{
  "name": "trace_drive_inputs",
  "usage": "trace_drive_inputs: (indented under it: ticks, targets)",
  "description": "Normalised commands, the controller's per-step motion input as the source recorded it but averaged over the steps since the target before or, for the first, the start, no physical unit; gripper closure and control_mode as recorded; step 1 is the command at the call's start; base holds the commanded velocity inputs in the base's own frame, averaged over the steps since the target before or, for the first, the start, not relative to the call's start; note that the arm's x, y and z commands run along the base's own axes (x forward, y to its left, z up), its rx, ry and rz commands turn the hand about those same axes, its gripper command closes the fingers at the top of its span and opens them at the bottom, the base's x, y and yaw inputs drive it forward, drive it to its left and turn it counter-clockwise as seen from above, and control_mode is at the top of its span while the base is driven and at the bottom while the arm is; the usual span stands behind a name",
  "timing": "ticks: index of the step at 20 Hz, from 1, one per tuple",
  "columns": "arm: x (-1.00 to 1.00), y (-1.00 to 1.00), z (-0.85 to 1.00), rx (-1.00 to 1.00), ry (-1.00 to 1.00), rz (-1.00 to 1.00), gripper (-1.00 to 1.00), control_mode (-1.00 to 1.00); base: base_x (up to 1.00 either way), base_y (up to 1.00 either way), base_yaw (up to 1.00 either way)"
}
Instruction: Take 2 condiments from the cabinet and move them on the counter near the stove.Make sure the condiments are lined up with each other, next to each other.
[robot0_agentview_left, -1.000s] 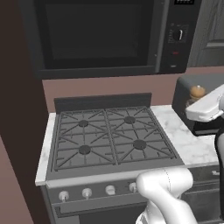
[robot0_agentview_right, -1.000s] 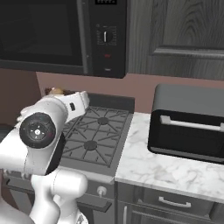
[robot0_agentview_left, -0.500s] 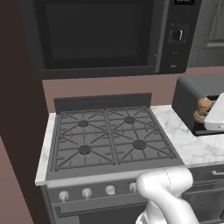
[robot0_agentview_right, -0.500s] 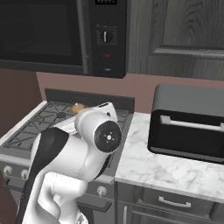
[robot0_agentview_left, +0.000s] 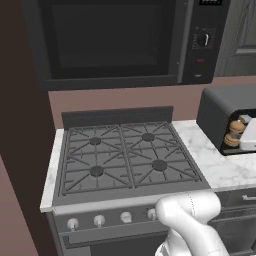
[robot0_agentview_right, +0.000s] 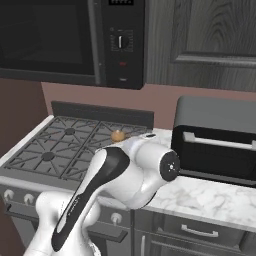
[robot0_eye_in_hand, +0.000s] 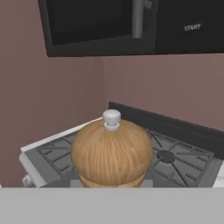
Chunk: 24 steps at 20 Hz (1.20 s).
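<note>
The pincer (robot0_agentview_left: 239, 136) is clenched around the brown pepper mill (robot0_eye_in_hand: 112, 153), holding it up over the white marble surface (robot0_agentview_left: 215, 165) just right of the stove (robot0_agentview_left: 122, 157), in front of the dark toaster oven (robot0_agentview_right: 216, 142).

microwave (robot0_agentview_left: 120, 40): black, above | toaster oven (robot0_agentview_right: 217, 142): dark, right

arm: white, rising from the base and reaching forward to the right side, elbow bent
wrist: turned roughly level
hand (robot0_agentview_left: 240, 134): closed on the pepper mill (robot0_eye_in_hand: 111, 153), gripping its body low, round top upright above the fingers
</note>
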Motion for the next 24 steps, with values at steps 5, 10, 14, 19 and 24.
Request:
trace_drive_inputs:
  ticks: [5,10,14,19,24]
  targets:
    - [0.54,-0.42,-0.5,0.12,0.07,0.0,1.0,-1.0,0.0,0.0,0.0]
    - [0.41,-0.15,-0.61,0.01,0.02,0.01,1.0,-1.0,0.0,0.0,0.0]
    - [0.3,-0.07,-0.58,-0.03,0.03,0.01,1.0,-1.0,0.0,0.0,0.0]
    - [0.15,-0.17,-0.38,-0.05,0.04,0.0,1.0,-1.0,0.0,0.0,0.0]
    - [0.06,-0.15,-0.37,-0.02,0.03,0.0,1.0,-1.0,0.0,0.0,0.0]
